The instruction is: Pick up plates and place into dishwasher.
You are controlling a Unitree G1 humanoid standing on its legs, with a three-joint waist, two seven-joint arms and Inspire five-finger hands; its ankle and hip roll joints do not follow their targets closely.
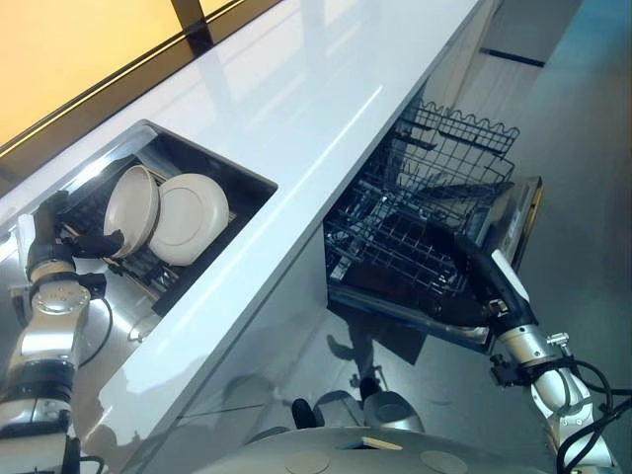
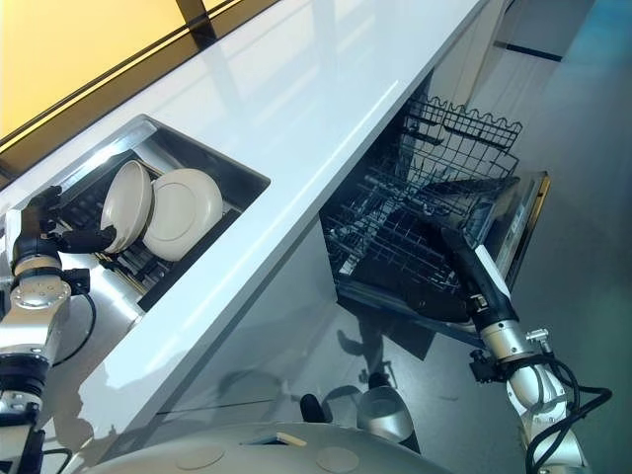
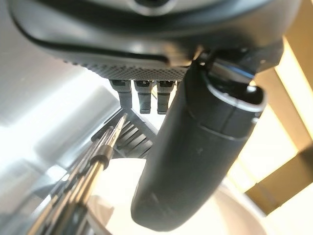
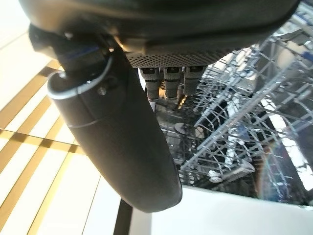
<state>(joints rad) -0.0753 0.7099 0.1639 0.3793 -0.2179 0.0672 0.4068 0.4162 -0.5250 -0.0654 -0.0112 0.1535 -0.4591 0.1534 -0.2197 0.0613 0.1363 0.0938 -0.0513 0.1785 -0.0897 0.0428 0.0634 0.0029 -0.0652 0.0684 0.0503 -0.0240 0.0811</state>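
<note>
Left eye view: at far left the robot's left hand point(image 1: 74, 240) reaches into the recessed steel sink point(image 1: 252, 179), thumb open in front of the nearer of two round cream plates point(image 1: 131, 209) standing on edge in a wire rack, the nearer one's face turned toward the hand; whether its fingers close behind the plate I cannot tell. Rightward, past the glossy white surface point(image 1: 296, 109), the open dishwasher's dark wire lower rack point(image 1: 405, 247) has free slots, and the right hand point(image 1: 472, 259) rests there with fingers straight, empty.

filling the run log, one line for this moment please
left hand at cream plate in sink rack | right hand open over dishwasher rack | no plate loaded
</note>
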